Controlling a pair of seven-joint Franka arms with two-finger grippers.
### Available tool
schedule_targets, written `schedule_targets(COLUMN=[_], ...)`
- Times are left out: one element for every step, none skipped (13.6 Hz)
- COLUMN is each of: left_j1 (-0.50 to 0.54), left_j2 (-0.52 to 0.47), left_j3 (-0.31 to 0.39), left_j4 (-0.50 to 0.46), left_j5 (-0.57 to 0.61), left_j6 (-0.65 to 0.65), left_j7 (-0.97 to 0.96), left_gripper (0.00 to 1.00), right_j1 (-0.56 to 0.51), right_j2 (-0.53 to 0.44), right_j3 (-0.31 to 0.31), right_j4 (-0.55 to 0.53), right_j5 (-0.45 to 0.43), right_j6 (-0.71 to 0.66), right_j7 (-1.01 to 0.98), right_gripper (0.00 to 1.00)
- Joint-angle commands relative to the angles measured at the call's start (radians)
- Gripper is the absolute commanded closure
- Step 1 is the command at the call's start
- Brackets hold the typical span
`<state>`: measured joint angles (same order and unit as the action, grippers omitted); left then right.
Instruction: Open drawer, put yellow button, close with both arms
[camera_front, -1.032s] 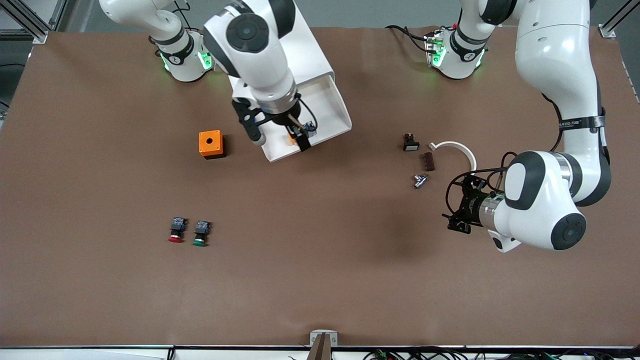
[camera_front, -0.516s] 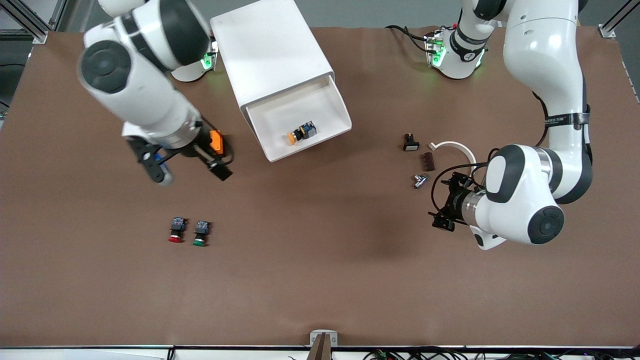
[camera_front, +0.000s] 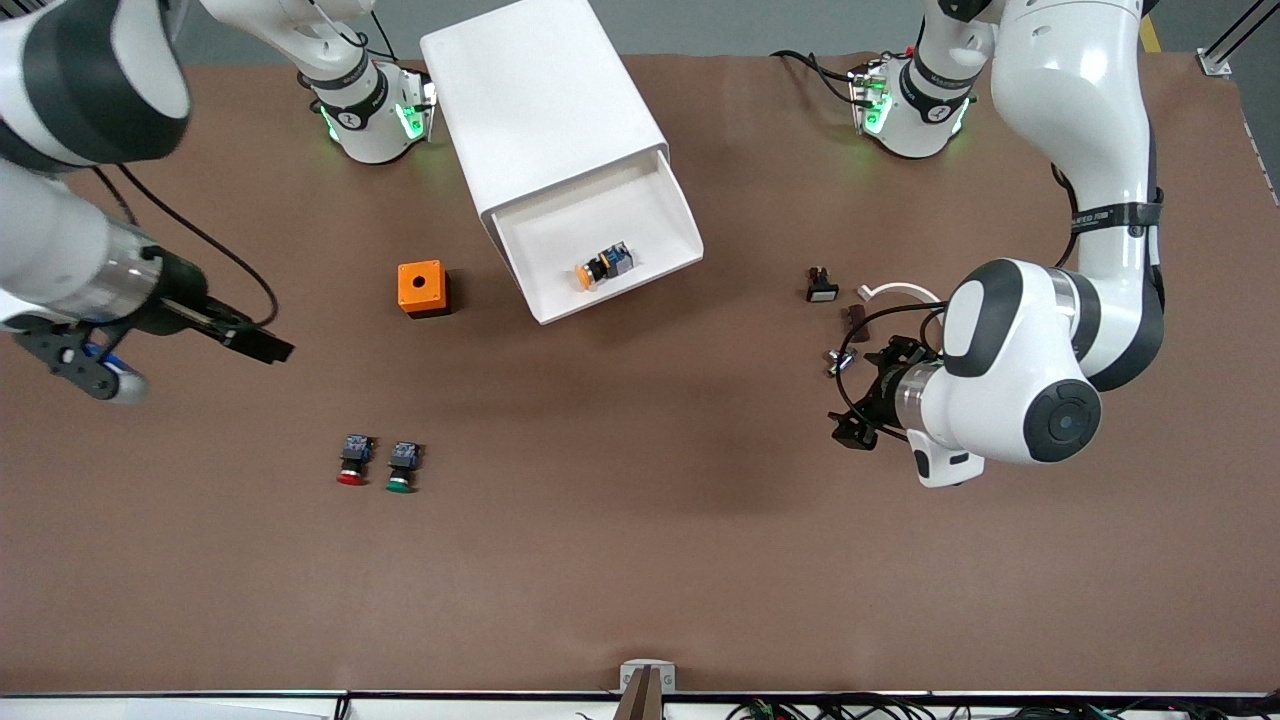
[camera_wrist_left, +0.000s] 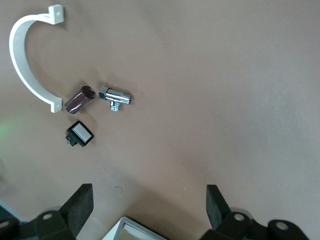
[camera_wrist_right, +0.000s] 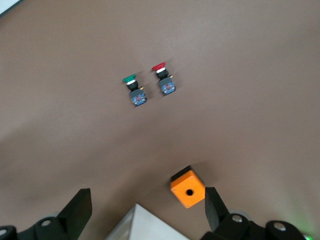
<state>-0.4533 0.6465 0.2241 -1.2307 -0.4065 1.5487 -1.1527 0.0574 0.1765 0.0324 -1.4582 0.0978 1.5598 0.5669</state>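
The white cabinet stands between the arm bases with its top drawer pulled open. The yellow button lies on its side inside that drawer, with nothing touching it. My right gripper hangs open and empty over bare table at the right arm's end. Its wrist view shows its fingertips wide apart over a corner of the cabinet. My left gripper is open and empty over the table beside the small parts. In its wrist view a corner of the drawer shows between the open gripper.
An orange box with a hole sits beside the cabinet. A red-capped button and a green-capped button lie nearer the front camera. By the left gripper lie a white clamp, a brown cylinder, a chrome fitting and a black switch.
The right gripper has swung away from over the open drawer toward its own end of the table, leaving the yellow button in the drawer. The left gripper has shifted slightly toward the table's middle.
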Motion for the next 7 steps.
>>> schedule_targets(left_j1=[-0.053, -0.076, -0.096, -0.113, -0.125, -0.139, -0.157], left_j2=[-0.021, -0.025, -0.025, -0.027, -0.028, -0.031, -0.031], left_j3=[0.004, 0.006, 0.007, 0.008, 0.006, 0.006, 0.006], left_j4=[-0.016, -0.016, -0.018, -0.018, -0.019, -0.018, -0.019], left_j5=[0.025, 0.026, 0.032, 0.037, 0.037, 0.037, 0.037], left_j6=[0.033, 0.046, 0.054, 0.054, 0.054, 0.063, 0.089], left_j7=[0.037, 0.037, 0.037, 0.037, 0.037, 0.039, 0.039], left_gripper=[0.01, 0.01, 0.01, 0.01, 0.01, 0.01, 0.01], right_j1=[-0.071, -0.079, -0.079, -0.082, -0.091, -0.093, -0.097], right_j2=[-0.055, -0.063, -0.064, -0.063, -0.064, -0.077, -0.086], right_j3=[0.017, 0.001, -0.018, -0.032, -0.040, -0.040, -0.042], right_j4=[-0.014, -0.019, -0.021, -0.022, -0.024, -0.043, -0.053], right_j5=[0.000, -0.006, -0.023, -0.029, -0.029, -0.029, -0.030], right_j6=[-0.038, -0.038, -0.037, -0.034, -0.040, -0.040, -0.038], right_j7=[-0.140, -0.200, -0.263, -0.327, -0.360, -0.374, -0.378], right_gripper=[0.00, 0.00, 0.00, 0.00, 0.00, 0.00, 0.00])
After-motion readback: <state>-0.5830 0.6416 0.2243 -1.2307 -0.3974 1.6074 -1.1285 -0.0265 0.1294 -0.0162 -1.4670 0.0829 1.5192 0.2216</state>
